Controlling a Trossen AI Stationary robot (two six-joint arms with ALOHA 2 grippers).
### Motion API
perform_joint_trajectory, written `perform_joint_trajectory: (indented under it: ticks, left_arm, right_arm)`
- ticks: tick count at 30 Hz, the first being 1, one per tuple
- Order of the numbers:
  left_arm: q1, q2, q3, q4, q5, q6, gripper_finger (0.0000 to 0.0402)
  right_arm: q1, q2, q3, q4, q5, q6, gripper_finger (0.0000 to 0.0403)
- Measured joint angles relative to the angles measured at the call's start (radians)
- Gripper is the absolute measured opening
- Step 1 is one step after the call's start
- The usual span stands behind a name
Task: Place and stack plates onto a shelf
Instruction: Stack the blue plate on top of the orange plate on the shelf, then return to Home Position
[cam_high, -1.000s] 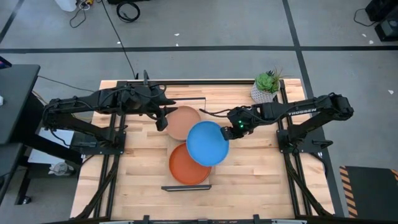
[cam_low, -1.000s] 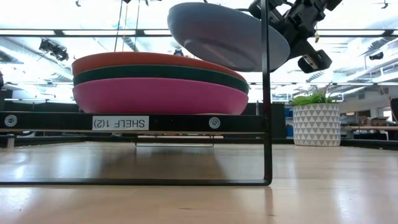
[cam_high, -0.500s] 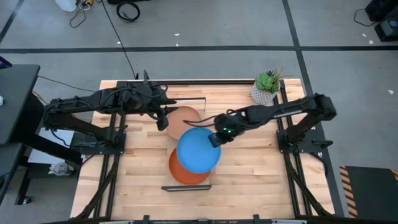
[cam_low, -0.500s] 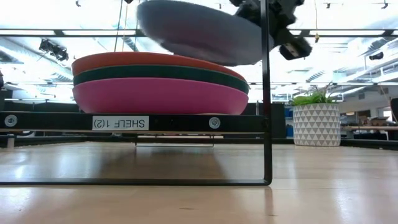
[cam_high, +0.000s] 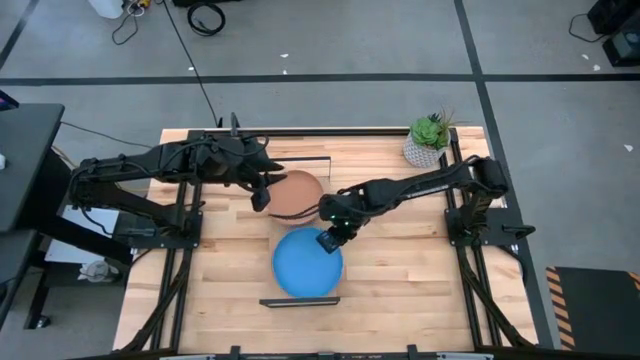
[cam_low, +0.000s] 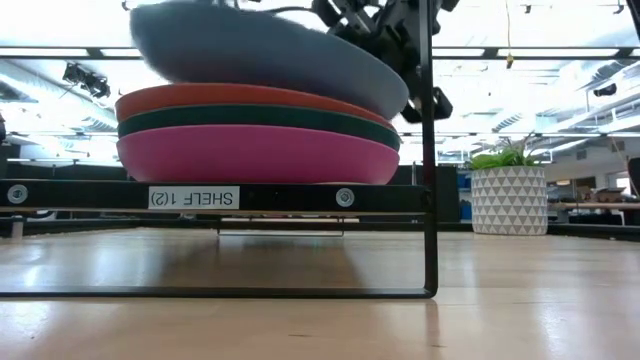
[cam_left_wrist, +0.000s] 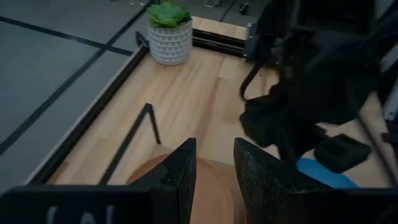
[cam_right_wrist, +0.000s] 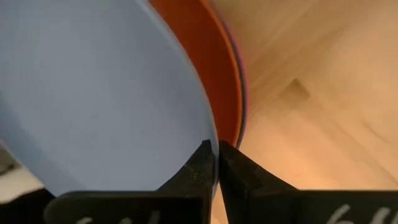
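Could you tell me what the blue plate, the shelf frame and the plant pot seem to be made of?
Blue plate: probably matte plastic or glazed ceramic; even colour, no glare.
Shelf frame: thin black metal by its look, slim straight bars.
Plant pot: likely white ceramic or plastic, with a triangle pattern.

Potted plant (cam_high: 428, 140) at table's (cam_high: 400, 270) far-right corner

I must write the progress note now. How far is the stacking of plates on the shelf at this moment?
Done: magenta plate, dark teal plate and red-orange plate lie stacked on the shelf.
In hand: the right gripper pinches the rim of the bright blue plate, tilted just over that stack.
Left: releasing it; the terracotta plate under the left gripper already lies on the shelf. Other plates are not visible.
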Motion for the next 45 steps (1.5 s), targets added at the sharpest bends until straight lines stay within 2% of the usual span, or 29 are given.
perform_joint_trajectory:
  ticks: [4,11,14,16,20,23,27,32,35,37,45]
  left_arm:
    - [-0.001,0.000,0.000,-0.007,0.022,0.000,0.0116]
    - [0.000,0.002,0.000,-0.026,0.022,0.000,0.0116]
    - [0.000,0.000,0.000,-0.032,0.021,0.008,0.0116]
    - [0.000,-0.001,0.000,-0.043,0.021,0.008,0.0116]
    - [0.000,-0.001,0.000,-0.087,0.021,-0.011,0.0116]
    - [-0.001,-0.001,0.000,-0.126,0.038,-0.034,0.0116]
    - [-0.024,-0.001,0.000,-0.199,0.160,-0.035,0.0116]
    - [-0.081,-0.027,0.000,-0.192,0.132,0.033,0.0116]
    - [-0.065,-0.046,-0.041,-0.040,0.131,0.082,0.0116]
    - [-0.041,-0.065,-0.104,0.080,0.174,0.096,0.0116]
    - [0.042,-0.154,-0.476,0.598,0.276,0.017,0.0116]
  right_arm:
    - [-0.002,0.023,0.000,-0.003,-0.051,-0.039,0.0059]
    - [-0.027,-0.004,0.000,-0.001,0.039,-0.082,0.0094]
    - [-0.033,-0.037,0.000,0.000,0.106,-0.132,0.0096]
    - [-0.035,-0.062,0.000,-0.014,0.102,-0.181,0.0095]
    - [0.002,-0.116,0.001,-0.033,0.099,-0.363,0.0095]
    - [0.048,-0.136,-0.008,-0.049,0.152,-0.470,0.0095]
    - [0.094,-0.182,-0.046,-0.079,0.251,-0.494,0.0094]
    - [0.120,-0.285,-0.168,-0.029,0.310,-0.475,0.0094]
    - [0.103,-0.364,-0.286,0.076,0.320,-0.452,0.0093]
    - [0.083,-0.419,-0.375,0.170,0.323,-0.438,0.0093]
    - [-0.052,-0.616,-0.683,0.501,0.319,-0.414,0.0093]
